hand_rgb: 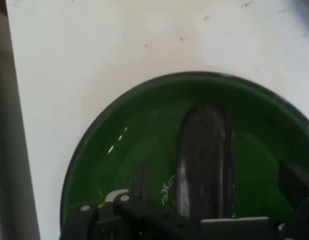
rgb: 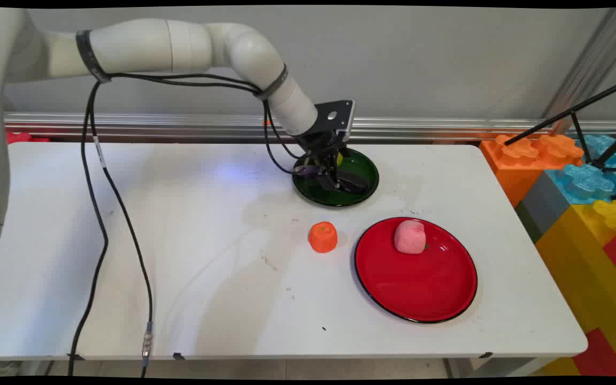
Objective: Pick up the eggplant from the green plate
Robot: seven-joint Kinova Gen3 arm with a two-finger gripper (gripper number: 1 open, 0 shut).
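My gripper [rgb: 335, 179] is lowered into a dark green plate [rgb: 366, 167] at the back middle of the table. A dark purple, elongated thing like an eggplant [rgb: 355, 185] lies in that plate. In the hand view the eggplant [hand_rgb: 204, 160] sits lengthwise between my two fingers on the green plate [hand_rgb: 129, 135]. My gripper [hand_rgb: 216, 174] is open, with a gap of green showing on each side of the eggplant. The left finger [hand_rgb: 138, 180] and right finger [hand_rgb: 294, 180] stand well apart.
An orange toy fruit [rgb: 322, 237] stands on the table in front of the green plate. To its right, a red plate [rgb: 420, 289] holds a pink lump [rgb: 409, 236]. Large coloured blocks [rgb: 580, 187] and a tripod [rgb: 597, 123] stand beyond the table's right edge. Black cables [rgb: 121, 214] hang over the left side.
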